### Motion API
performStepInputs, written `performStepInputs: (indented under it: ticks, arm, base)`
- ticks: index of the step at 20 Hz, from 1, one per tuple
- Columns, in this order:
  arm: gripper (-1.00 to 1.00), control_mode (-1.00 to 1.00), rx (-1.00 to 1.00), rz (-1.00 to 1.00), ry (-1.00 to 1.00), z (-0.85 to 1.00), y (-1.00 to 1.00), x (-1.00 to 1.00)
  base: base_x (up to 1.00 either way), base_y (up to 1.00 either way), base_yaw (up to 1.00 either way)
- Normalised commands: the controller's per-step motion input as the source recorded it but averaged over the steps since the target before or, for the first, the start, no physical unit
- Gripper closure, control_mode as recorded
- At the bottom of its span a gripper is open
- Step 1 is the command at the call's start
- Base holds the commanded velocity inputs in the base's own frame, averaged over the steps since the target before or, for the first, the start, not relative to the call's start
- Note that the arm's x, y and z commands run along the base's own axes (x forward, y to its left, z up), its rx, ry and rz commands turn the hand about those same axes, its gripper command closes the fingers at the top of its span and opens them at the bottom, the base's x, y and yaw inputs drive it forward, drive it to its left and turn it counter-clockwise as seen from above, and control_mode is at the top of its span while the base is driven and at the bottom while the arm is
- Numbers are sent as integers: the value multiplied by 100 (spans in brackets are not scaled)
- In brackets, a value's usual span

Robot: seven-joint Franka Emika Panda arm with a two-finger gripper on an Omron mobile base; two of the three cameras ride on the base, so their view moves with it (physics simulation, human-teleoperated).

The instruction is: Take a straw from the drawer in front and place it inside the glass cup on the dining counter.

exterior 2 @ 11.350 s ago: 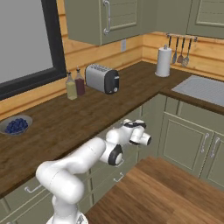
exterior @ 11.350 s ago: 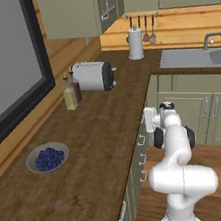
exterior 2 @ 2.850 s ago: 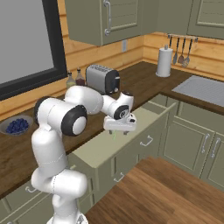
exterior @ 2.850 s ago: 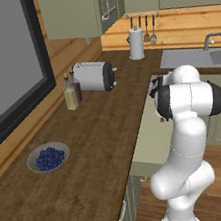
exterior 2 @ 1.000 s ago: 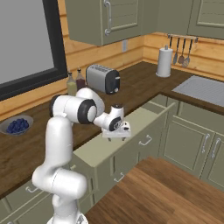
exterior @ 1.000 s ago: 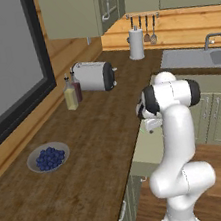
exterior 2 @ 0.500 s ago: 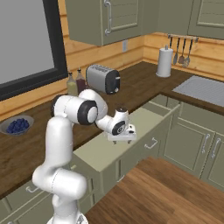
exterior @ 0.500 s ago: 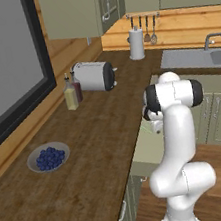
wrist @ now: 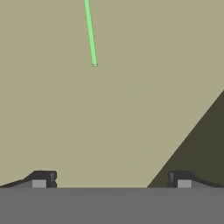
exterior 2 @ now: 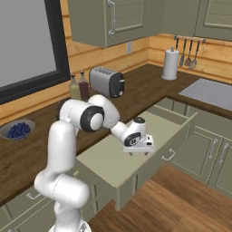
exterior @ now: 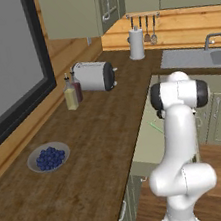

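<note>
The drawer (exterior 2: 102,159) stands pulled out from under the worktop, and its pale floor (wrist: 131,105) is in view. A thin green straw (wrist: 90,33) lies flat on that floor, its near end ahead of my fingertips and left of centre. It shows as a faint green line (exterior: 154,127) in the left base view. My gripper (exterior 2: 139,151) hangs low over the drawer, pointing down into it. Its jaws (wrist: 111,178) are open wide with nothing between them. The glass cup and the dining counter are out of view.
On the dark wood worktop (exterior: 93,150) stand a toaster (exterior: 94,76), two bottles (exterior: 72,91), a bowl of blueberries (exterior: 49,157) and a paper towel roll (exterior: 136,43). A sink (exterior: 195,59) lies at the back right. The dark inner face of the drawer's front panel fills one corner of the hand view.
The hand has moved right and down, lower over the open drawer. The jaws have stayed open.
</note>
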Motion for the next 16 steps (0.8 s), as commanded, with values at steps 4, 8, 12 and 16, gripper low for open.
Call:
performStepInputs:
  ticks: [4,8,12,16]
  arm:
    - [-100,-100,0,0,0,0,-80,-32]
    - [-100,-100,0,0,0,0,-79,-33]
    - [-100,-100,0,0,0,0,-77,-35]
    - [-100,-100,0,0,0,0,-74,-34]
  base:
    - [0,0,0]
    - [0,0,0]
    - [0,0,0]
    - [0,0,0]
